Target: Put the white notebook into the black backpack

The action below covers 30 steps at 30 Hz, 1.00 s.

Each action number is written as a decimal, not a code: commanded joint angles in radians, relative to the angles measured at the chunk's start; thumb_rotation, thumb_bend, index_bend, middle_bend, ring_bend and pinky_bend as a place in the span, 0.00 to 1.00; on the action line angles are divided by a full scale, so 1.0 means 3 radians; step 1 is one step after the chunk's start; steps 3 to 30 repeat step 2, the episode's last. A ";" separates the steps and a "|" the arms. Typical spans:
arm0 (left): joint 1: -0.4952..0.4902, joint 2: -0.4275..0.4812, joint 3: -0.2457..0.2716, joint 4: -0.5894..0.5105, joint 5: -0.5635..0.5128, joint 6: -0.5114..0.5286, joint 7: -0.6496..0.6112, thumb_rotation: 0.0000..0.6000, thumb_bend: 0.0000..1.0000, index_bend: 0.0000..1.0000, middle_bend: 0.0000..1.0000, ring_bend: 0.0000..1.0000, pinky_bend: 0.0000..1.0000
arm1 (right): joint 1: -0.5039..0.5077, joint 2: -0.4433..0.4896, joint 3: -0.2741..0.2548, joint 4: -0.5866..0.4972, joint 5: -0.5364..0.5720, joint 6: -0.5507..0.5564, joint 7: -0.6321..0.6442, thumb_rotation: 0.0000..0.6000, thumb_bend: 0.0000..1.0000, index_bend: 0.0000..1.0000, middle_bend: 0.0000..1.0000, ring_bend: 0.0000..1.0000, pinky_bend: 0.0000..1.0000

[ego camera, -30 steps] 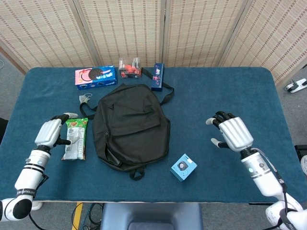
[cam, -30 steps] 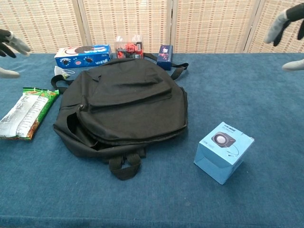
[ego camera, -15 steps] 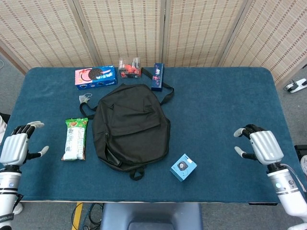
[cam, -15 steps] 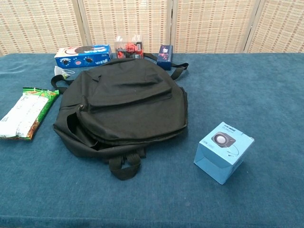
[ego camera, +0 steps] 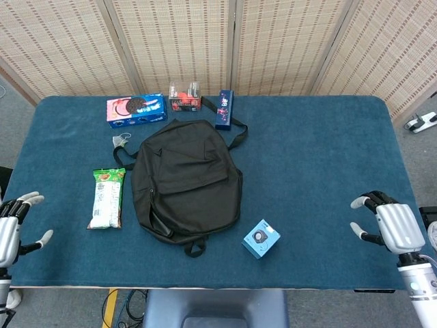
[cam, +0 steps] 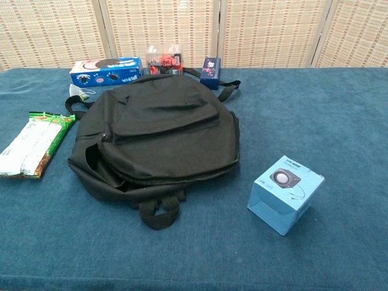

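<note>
Head view shows left hand (ego camera: 8, 232) and right hand (ego camera: 395, 227) empty, fingers spread, well apart from the black backpack (ego camera: 186, 179) between them. No white notebook shows; likely light, stiff, best taken by an edge.

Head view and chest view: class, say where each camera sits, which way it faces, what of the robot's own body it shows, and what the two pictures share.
Head view: high above the near table edge, looking steeply down on the whole blue table; the left hand and right hand show at the bottom corners, fingers apart, holding nothing.
Chest view: low at the near edge, looking forward across the table toward the woven screen; no part of the robot shows.
Shared: the black backpack, light blue box, green snack packet and cookie box.
</note>
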 commanded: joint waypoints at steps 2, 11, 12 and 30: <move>0.0065 0.0031 0.0029 -0.0079 0.0042 0.0010 0.0099 1.00 0.23 0.28 0.19 0.18 0.13 | -0.0067 0.0026 0.0014 -0.0032 0.0017 0.0043 -0.0015 1.00 0.23 0.41 0.36 0.24 0.41; 0.0065 0.0031 0.0029 -0.0079 0.0042 0.0010 0.0099 1.00 0.23 0.28 0.19 0.18 0.13 | -0.0067 0.0026 0.0014 -0.0032 0.0017 0.0043 -0.0015 1.00 0.23 0.41 0.36 0.24 0.41; 0.0065 0.0031 0.0029 -0.0079 0.0042 0.0010 0.0099 1.00 0.23 0.28 0.19 0.18 0.13 | -0.0067 0.0026 0.0014 -0.0032 0.0017 0.0043 -0.0015 1.00 0.23 0.41 0.36 0.24 0.41; 0.0065 0.0031 0.0029 -0.0079 0.0042 0.0010 0.0099 1.00 0.23 0.28 0.19 0.18 0.13 | -0.0067 0.0026 0.0014 -0.0032 0.0017 0.0043 -0.0015 1.00 0.23 0.41 0.36 0.24 0.41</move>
